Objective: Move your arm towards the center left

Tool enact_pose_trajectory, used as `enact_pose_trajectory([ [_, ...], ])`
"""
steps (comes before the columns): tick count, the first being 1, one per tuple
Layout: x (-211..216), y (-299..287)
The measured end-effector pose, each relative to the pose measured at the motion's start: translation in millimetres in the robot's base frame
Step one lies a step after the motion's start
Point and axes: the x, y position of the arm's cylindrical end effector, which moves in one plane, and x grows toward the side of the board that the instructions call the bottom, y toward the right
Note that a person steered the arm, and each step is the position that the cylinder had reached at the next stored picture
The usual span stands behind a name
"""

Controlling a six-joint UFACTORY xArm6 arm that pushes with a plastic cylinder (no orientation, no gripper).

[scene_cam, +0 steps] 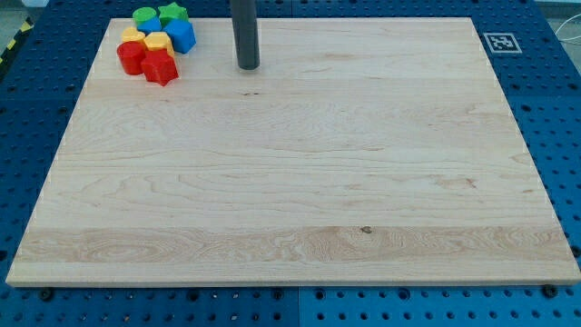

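Observation:
My tip (pixel 248 66) is the lower end of a dark rod standing near the view's top, a little left of centre. It touches no block. A tight cluster of blocks lies at the top left corner of the wooden board (pixel 300 182), well to the left of my tip: a green round block (pixel 144 15), a green star (pixel 172 12), a blue block (pixel 148 25), a blue block (pixel 182 36), a yellow block (pixel 132 34), a yellow block (pixel 158 42), a red round block (pixel 131 56) and a red star (pixel 160 67).
A black and white marker tag (pixel 500 42) sits at the board's top right corner. The board lies on a blue perforated table (pixel 27 136).

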Motion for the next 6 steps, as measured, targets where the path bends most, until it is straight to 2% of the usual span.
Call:
enact_pose_trajectory([
  [2, -3.3, -40.6],
  [3, 8.2, -55.8],
  [5, 58.3, -77.9],
  [6, 69.0, -108.8],
])
